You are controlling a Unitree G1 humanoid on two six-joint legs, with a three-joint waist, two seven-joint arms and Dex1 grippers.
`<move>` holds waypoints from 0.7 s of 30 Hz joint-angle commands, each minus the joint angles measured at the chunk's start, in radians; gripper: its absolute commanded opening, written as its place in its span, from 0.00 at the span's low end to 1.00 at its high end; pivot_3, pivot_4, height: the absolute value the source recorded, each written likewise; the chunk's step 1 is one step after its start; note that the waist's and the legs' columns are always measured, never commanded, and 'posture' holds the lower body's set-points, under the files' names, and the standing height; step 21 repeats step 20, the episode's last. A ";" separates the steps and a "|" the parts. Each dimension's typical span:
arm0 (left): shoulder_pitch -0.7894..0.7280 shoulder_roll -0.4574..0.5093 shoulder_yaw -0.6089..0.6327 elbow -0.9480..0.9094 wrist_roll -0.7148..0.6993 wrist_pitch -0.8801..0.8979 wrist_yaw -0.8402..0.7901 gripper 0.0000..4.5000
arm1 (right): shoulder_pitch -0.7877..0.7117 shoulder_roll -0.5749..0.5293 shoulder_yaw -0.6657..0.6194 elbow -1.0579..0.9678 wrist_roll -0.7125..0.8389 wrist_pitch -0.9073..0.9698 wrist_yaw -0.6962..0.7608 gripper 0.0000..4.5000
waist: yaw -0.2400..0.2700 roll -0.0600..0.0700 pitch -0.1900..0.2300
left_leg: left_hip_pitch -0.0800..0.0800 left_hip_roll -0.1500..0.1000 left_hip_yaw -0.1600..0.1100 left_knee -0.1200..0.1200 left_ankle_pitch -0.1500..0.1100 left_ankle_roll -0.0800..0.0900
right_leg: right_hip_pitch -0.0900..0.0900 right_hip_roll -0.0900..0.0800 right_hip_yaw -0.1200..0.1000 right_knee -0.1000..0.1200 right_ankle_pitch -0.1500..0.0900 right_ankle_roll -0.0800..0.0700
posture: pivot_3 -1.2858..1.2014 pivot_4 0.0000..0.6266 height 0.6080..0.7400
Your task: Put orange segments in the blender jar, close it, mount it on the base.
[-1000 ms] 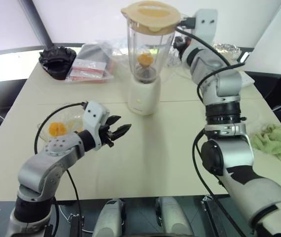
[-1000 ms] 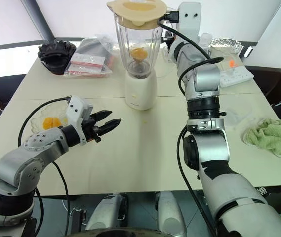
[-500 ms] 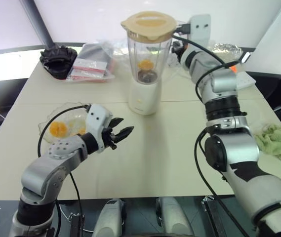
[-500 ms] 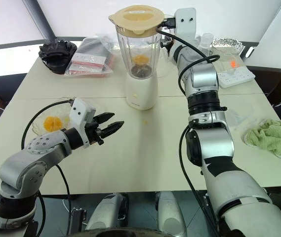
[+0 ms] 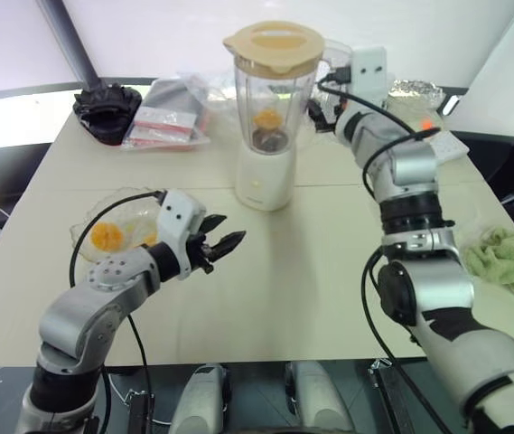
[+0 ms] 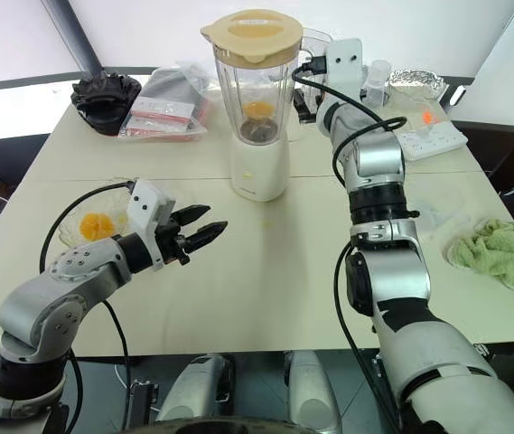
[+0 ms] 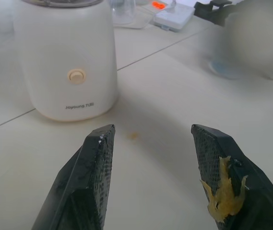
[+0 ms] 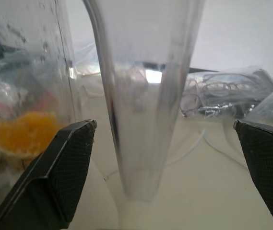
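Observation:
The blender jar (image 5: 270, 99) stands upright on the cream base (image 5: 263, 178), with a flat cream lid (image 5: 273, 45) on top and an orange segment (image 5: 266, 118) inside above the blade. My right gripper (image 8: 165, 125) is open at the jar's far right side; its fingers (image 8: 54, 177) stand apart on either side of the clear handle (image 8: 141, 96). Well above the table's near left, my left gripper (image 5: 228, 231) is open and holds nothing, with a bit of orange pulp (image 7: 225, 196) stuck to one finger. More orange segments (image 5: 106, 236) lie in a shallow clear dish (image 5: 135, 215) behind it.
A black object (image 5: 105, 110) and plastic bags (image 5: 166, 122) lie at the back left. A small clear cup (image 6: 377, 77), foil (image 6: 415, 81) and a power strip (image 6: 428, 136) sit at the back right. A green cloth (image 5: 509, 258) lies at the right edge.
My right gripper has opened at the jar's handle and sunk slightly. The left arm has stayed put. The camera view is almost unchanged.

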 commanded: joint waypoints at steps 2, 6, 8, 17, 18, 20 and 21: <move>-0.018 0.009 0.047 -0.001 -0.029 -0.019 -0.014 0.59 | 0.093 -0.054 0.011 -0.211 0.007 0.082 0.051 0.99 | 0.002 0.000 0.000 | 0.000 0.000 0.000 0.000 0.000 0.000 | 0.000 0.000 0.000 0.000 0.000 0.000 | 0.52 0.24 1.00; -0.013 0.018 0.063 0.000 -0.048 -0.017 -0.024 0.59 | 0.239 -0.131 0.027 -0.428 0.062 0.195 0.167 0.99 | 0.002 0.000 0.000 | 0.000 0.000 0.000 0.000 0.000 0.000 | 0.000 0.000 0.000 0.000 0.000 0.000 | 0.52 0.24 1.00; -0.004 0.038 0.081 -0.001 -0.061 -0.015 -0.042 0.59 | 0.350 -0.209 0.024 -0.591 0.144 0.247 0.296 0.99 | 0.008 0.000 0.000 | -0.001 0.000 -0.001 0.000 0.000 0.000 | 0.000 0.000 -0.001 0.000 0.000 0.000 | 0.52 0.24 1.00; 0.012 0.147 0.271 0.012 -0.170 -0.008 -0.120 0.59 | 0.604 -0.477 -0.233 -0.885 0.413 0.255 0.602 0.99 | 0.004 -0.002 0.001 | 0.000 0.002 0.000 0.002 0.000 0.000 | 0.001 0.000 -0.001 -0.002 -0.003 -0.002 | 0.52 0.24 1.00; 0.025 0.164 0.289 0.009 -0.186 -0.003 -0.134 0.59 | 0.626 -0.494 -0.256 -0.892 0.431 0.248 0.621 0.99 | 0.002 -0.003 0.001 | 0.001 0.002 0.000 0.002 0.000 0.000 | 0.001 0.001 -0.001 -0.002 -0.003 -0.002 | 0.52 0.24 1.00; 0.044 0.193 0.312 0.011 -0.205 -0.003 -0.154 0.59 | 0.666 -0.526 -0.285 -0.897 0.451 0.227 0.657 0.99 | 0.002 -0.003 0.001 | 0.001 0.002 0.000 0.002 0.000 0.000 | 0.002 0.001 -0.001 -0.002 -0.003 -0.003 | 0.52 0.24 1.00; 0.044 0.193 0.312 0.011 -0.205 -0.003 -0.154 0.59 | 0.666 -0.526 -0.285 -0.897 0.451 0.227 0.657 0.99 | 0.002 -0.003 0.001 | 0.001 0.002 0.000 0.002 0.000 0.000 | 0.002 0.001 -0.001 -0.002 -0.003 -0.003 | 0.52 0.24 1.00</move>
